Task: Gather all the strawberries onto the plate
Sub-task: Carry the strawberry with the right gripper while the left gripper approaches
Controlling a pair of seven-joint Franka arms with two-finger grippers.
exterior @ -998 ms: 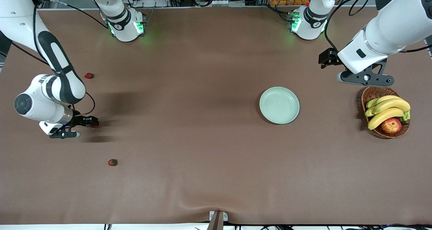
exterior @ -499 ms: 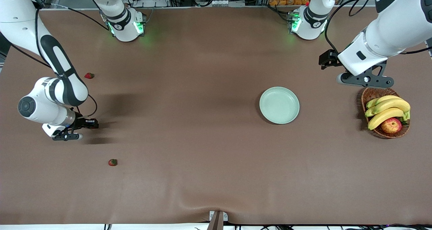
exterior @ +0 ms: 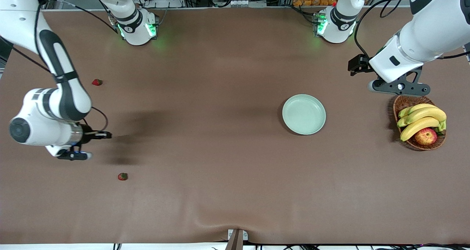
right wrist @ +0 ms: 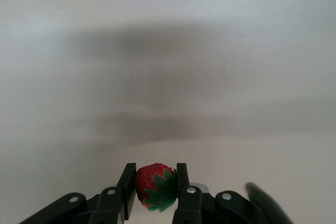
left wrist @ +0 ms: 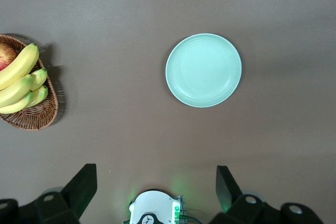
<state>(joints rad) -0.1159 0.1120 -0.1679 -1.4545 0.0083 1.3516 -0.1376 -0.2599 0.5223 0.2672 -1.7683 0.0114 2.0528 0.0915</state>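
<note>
right claw (right wrist: 153,190) grips a tiny red green-capped strawberry (right wrist: 155,186) over the brown bench (exterior: 220,169); left claw (left wrist: 156,184) waits wide open above the empty round pale mint-green plate (exterior: 304,114).

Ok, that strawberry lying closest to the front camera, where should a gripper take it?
Probably straight down from above, fingers closing across the red body of the strawberry, below its green cap. It lies alone on the table, with nothing crowding it, so any side works.
</note>
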